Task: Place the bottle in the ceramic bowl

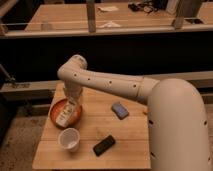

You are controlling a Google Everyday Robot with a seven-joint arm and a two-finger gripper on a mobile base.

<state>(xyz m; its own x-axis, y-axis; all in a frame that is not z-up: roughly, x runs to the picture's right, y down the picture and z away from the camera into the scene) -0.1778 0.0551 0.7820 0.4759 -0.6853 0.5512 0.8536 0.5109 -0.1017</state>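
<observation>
Tool (71, 103), grip unclear, above white pale-labelled bottle (65, 116) in orange-red bowl (53, 107).

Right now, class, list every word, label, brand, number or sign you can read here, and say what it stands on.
No text can be read anywhere.
bottle label: pale print, too blurred to read.
paper sheets on the far desk: too small to read.
paper cup, black block, blue object: no marks visible.
pincer, at the bottle over the ceramic bowl: no marks visible.
</observation>
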